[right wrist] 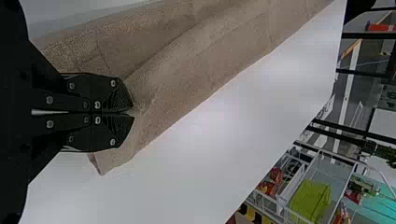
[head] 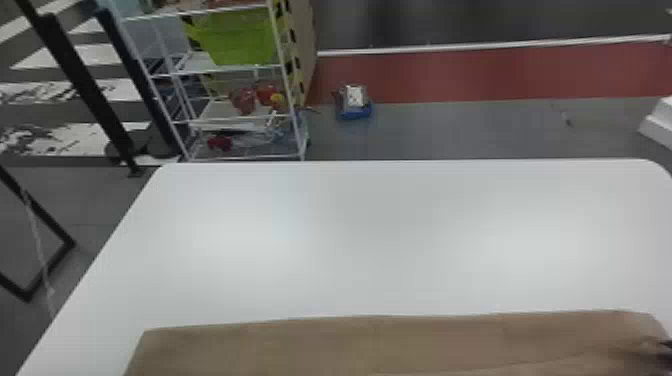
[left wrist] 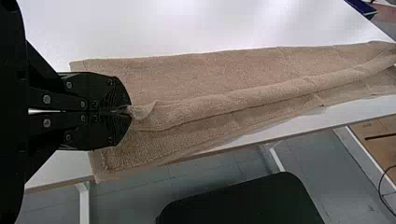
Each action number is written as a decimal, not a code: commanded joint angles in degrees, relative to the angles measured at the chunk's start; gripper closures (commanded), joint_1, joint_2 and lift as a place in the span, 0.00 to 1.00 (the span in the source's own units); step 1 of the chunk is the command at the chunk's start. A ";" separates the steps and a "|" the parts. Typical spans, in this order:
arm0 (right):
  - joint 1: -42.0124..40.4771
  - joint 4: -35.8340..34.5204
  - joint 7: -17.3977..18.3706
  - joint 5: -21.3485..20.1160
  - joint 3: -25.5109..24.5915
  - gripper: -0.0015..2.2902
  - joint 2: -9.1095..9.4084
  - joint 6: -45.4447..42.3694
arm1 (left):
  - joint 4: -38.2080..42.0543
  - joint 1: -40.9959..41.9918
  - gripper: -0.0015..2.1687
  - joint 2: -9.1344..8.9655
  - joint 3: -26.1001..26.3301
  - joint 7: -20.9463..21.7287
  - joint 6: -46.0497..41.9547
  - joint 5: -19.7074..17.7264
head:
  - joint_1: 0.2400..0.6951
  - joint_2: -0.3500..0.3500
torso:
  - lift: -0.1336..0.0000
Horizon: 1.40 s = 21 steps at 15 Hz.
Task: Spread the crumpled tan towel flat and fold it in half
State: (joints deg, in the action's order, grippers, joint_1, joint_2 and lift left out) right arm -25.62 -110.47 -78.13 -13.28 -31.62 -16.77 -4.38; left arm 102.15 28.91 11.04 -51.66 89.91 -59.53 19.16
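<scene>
**Tan terry-cloth towel (head: 375, 345) pinched at two places along its length**

At the far left of the head view, a black metal frame (head: 54, 229) stands on the grey floor beside the table. Next comes a white wire rack (head: 283, 70) behind the table, with a lime-green plastic bin (head: 240, 40) on an upper level and small red items lower down. To the right of the rack, a small blue-based object (head: 356, 111) sits on the floor, near a red floor strip (head: 450, 75).

The white, round-cornered table (head: 350, 225) spans the middle. The towel lies across its near part as a long, wide band, its far edge fairly straight.

At the towel's left end, the left gripper (left wrist: 128, 111) has its black fingers closed on a pinch of cloth. From their tips a raised, rounded fold runs lengthwise, with flatter cloth on both sides of it; one corner of the towel reaches past the table's near edge. Off that edge, above the floor, is a black panel with a rounded corner (left wrist: 243, 200).

At the right, the dark tips of the right gripper (head: 664, 346) show at the head view's edge. Its own wrist view has the black fingers closed on the towel close to a corner, with creases spreading from the grip.
</scene>
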 commanded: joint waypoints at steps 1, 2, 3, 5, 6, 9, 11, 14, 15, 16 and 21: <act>0.22 -0.54 -0.19 0.36 -1.70 0.61 -0.02 0.30 | 2.09 1.24 0.66 -0.50 -0.98 0.65 0.08 -1.40 | 1.00 0.69 | 0.08; 0.22 -0.27 -0.19 0.36 -1.87 0.61 -0.10 0.30 | 2.09 1.67 0.66 -0.50 -0.81 0.65 -0.10 -1.40 | 1.00 0.68 | 0.08; 0.13 0.16 -0.19 0.36 -1.78 0.61 -0.10 0.30 | 1.91 1.94 0.66 -0.50 -0.28 0.65 -0.10 -1.05 | 1.00 0.66 | 0.08; 0.05 0.78 -0.19 -0.44 -0.64 0.61 -0.02 -0.23 | 1.12 2.11 0.66 -0.50 1.04 0.65 -0.28 -0.44 | 1.00 0.64 | 0.08; 0.13 0.69 -0.19 -0.44 -0.46 0.61 -0.02 -0.23 | 1.12 2.11 0.66 -0.50 1.13 0.65 -0.28 -0.44 | 1.00 0.63 | 0.08; 1.36 0.16 -0.19 -0.17 -0.46 0.61 0.07 0.65 | 1.82 0.80 0.66 -0.41 0.16 0.65 -0.28 -1.23 | 1.00 0.63 | 0.08; 1.72 -1.15 -0.19 0.62 -1.87 0.61 -0.02 2.93 | 4.46 1.41 0.66 -1.29 -1.25 0.65 -0.10 -3.25 | 1.00 0.64 | 0.08; 1.72 -0.80 -0.19 0.36 -2.31 0.61 -0.19 2.76 | 5.52 3.78 0.66 -2.08 0.25 0.65 -0.45 -4.74 | 1.00 0.60 | 0.08; 1.72 -0.71 -0.19 0.18 -2.22 0.61 -0.02 2.58 | 5.43 4.05 0.66 -2.17 1.39 0.65 -0.45 -4.57 | 1.00 0.58 | 0.08; 1.89 -0.80 -0.19 0.27 -2.22 0.61 -0.02 2.58 | 5.43 4.05 0.66 -2.17 2.27 0.65 -0.63 -4.31 | 1.00 0.57 | 0.08; 1.98 -0.36 -0.19 0.00 -1.87 0.61 -0.02 2.40 | 2.70 4.49 0.66 -1.82 3.94 0.65 -1.33 -2.55 | 1.00 0.50 | 0.08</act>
State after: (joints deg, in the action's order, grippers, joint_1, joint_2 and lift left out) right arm -23.54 -111.12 -78.13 -13.25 -33.55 -16.78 -1.79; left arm 105.85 33.32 9.02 -48.25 89.91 -60.55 15.86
